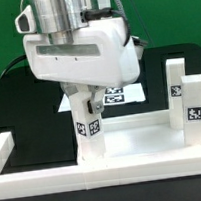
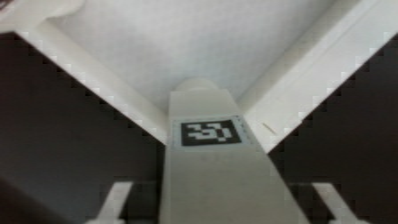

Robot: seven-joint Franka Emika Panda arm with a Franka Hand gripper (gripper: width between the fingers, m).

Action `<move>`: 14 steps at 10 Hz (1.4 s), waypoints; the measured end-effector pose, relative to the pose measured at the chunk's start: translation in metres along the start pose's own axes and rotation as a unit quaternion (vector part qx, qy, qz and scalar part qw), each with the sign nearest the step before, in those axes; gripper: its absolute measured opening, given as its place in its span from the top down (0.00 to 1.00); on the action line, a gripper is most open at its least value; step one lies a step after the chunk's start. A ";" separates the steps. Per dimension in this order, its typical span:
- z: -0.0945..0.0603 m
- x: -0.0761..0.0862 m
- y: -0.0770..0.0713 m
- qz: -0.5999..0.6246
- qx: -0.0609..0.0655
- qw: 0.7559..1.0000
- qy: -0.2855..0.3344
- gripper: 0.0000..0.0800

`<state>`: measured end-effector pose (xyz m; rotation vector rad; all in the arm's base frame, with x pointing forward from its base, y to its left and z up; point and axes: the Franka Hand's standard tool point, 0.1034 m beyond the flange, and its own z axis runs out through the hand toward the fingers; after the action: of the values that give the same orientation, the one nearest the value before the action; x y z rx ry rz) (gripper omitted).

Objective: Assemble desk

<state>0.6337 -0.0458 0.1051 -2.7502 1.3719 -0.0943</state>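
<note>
The white tabletop (image 1: 138,143) lies flat on the black table. One white tagged leg (image 1: 89,132) stands upright at its corner towards the exterior view's left. My gripper (image 1: 86,108) reaches down over this leg's top. In the wrist view the leg (image 2: 217,150) runs up the middle to the tabletop's corner (image 2: 196,40), and the gripper (image 2: 221,192) straddles it. Its fingers (image 2: 121,198) flank the leg with a dark pad on each side, so the jaws are closed on it. Two more legs (image 1: 175,86) (image 1: 192,104) stand upright at the exterior view's right.
The marker board (image 1: 116,94) lies flat behind the tabletop, partly hidden by the arm. A long white border bar (image 1: 147,176) runs along the front, and another (image 1: 3,149) stands at the exterior view's left.
</note>
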 end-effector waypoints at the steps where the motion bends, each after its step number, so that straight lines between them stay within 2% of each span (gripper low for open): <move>1: 0.000 0.000 0.001 0.051 -0.001 0.999 -0.003 0.64; 2: 0.000 0.002 0.004 0.121 -0.005 0.993 -0.007 0.64; 3: 0.000 0.002 0.006 0.184 -0.004 0.983 -0.012 0.64; 4: 0.000 0.001 0.006 0.262 -0.003 0.965 -0.021 0.64; 5: 0.000 0.000 0.003 0.346 0.004 0.938 -0.033 0.64; 8: 0.001 0.000 0.000 0.482 0.013 0.875 -0.032 0.63; 10: 0.000 0.000 0.004 0.497 0.004 0.867 -0.024 0.62; 11: 0.001 0.000 0.004 0.500 0.005 0.866 -0.026 0.56; 12: 0.001 -0.001 0.004 0.498 0.005 0.867 -0.026 0.56; 13: 0.000 -0.002 0.004 0.488 0.002 0.873 -0.028 0.35; 14: -0.008 -0.004 -0.001 0.479 0.004 0.877 -0.034 0.22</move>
<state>0.6314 -0.0428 0.1129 -1.7276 2.4723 0.0534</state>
